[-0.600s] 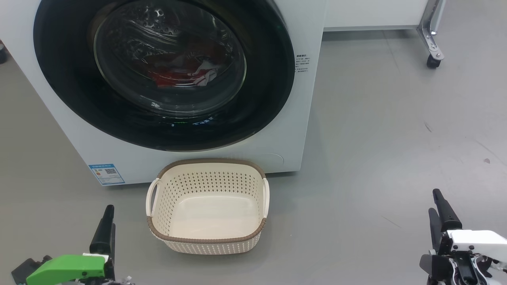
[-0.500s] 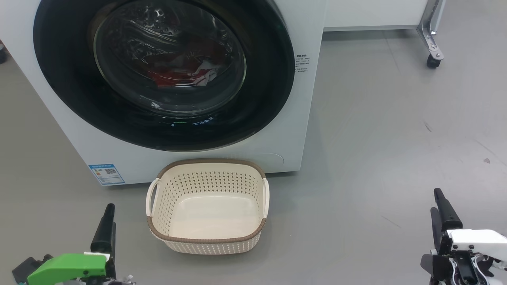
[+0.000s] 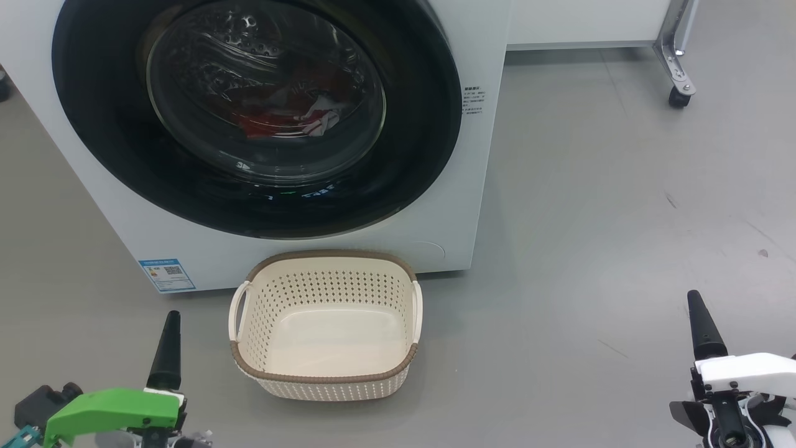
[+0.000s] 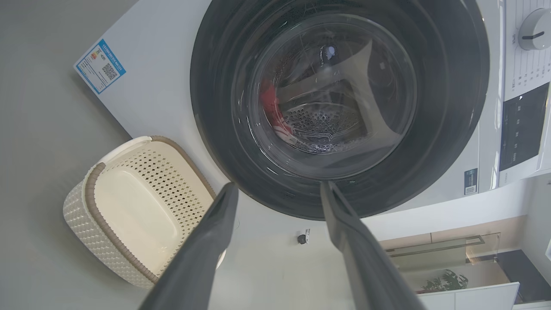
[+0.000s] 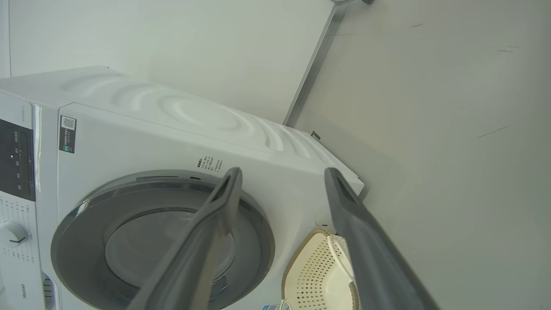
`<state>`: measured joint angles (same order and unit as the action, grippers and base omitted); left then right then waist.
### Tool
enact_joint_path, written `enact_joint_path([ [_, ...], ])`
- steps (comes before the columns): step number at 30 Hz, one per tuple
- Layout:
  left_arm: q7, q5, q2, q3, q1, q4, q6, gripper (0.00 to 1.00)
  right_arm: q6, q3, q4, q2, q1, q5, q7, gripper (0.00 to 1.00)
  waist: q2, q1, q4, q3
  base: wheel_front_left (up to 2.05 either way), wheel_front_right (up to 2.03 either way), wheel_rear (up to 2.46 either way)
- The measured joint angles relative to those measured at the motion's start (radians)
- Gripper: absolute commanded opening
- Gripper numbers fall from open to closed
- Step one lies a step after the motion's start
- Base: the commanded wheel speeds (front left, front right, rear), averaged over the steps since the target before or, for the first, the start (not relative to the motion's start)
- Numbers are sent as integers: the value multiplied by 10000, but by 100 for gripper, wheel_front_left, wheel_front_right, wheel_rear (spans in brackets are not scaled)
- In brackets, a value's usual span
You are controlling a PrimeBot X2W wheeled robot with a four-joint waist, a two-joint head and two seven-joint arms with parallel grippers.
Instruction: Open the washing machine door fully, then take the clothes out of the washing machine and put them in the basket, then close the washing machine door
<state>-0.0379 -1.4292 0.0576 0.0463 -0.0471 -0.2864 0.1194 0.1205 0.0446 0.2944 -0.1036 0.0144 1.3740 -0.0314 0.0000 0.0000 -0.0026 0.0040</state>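
here's the left gripper [image 4: 280,186], its two long dark fingers [image 4: 202,245] spread wide apart, air between them and no hold on anything. straight beyond those fingertips sits the large round glossy black washing machine door [image 4: 215,107], shut flat against the big white front-loading washing machine [image 4: 159,86] and well clear of the tips. through the bulging glass, past the fingers, the red and white clothes [image 4: 269,97] lie inside the drum. off to the outer side of one left finger, partly behind it, the small cream perforated plastic basket with the brown woven rim [image 4: 79,215] stands on the grey floor [image 4: 34,129]. a small blue label sticker [image 4: 100,65] sits on the machine's front beyond the basket.

over to the right gripper [image 5: 283,171]: fingers [image 5: 366,245] parted just as wide, nothing gripped, nothing touched. the door lies beyond one finger, and the basket's rim peeks up between the two, down near their roots.

from the head view, the basket stands between the two grippers and about level with their tips, just in front of the machine, right below the door. the left finger is the nearer one to it; the right one is well apart, out over the grey floor. far beyond the right fingertip there's a black castor wheel on a metal leg [image 3: 679,96].
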Motion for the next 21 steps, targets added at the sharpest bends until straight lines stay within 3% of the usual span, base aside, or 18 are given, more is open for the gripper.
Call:
enact_joint_path([
  [6, -247, 1145, 207, 295, -77, -77, 2, 100, -105, -324, 56, -305, 71, -1129, -272, 100, 0, 0, 6, -15, 0, 0, 0],
  [21, -742, 4491, 483, 541, -338, 222, -215, 100, -809, -1292, 92, -949, 238, -4391, -819, 100, 0, 0, 30, -32, 0, 0, 0],
])
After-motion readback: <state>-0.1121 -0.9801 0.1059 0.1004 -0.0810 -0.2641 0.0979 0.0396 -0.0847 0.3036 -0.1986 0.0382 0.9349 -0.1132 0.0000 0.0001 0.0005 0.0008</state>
